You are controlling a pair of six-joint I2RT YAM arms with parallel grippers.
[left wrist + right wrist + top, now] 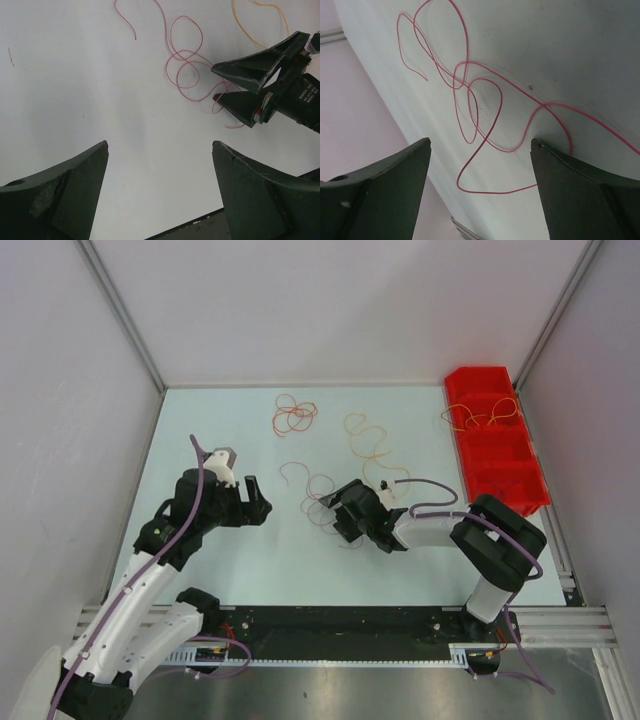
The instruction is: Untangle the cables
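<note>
Top view: the right hand [336, 517] covers part of the pink cable [318, 485], but its near end and far loops show there. In the right wrist view the cable's loops lie flat on the surface [200, 440] between the two fingers; one strand runs off the right edge and another ends at the right fingertip, contact unclear. Right hand is open, jaws spread wide, nothing pinched. In the left wrist view it shows side-on with its tips at the edge of the pink loops. Left hand [257, 498] is open too and holds nothing, over bare surface well left of the pink cable. All cables are hair-thin and single strands are hard to separate from above. An orange-yellow cable [368, 445] lies just beyond the right hand, apart from the pink one as far as can be told. A red-orange bundle [295, 418] sits further back near the far edge, on its own. A purple hose [440, 485] arcs over the right arm and hides some surface behind it. A red bin [512, 475] stands along the right edge, divided into compartments. Thin yellowish cables [480, 416] sit toward its far end and spill over the left wall; which compartment is unclear. The nearer compartments show only red floor.
</note>
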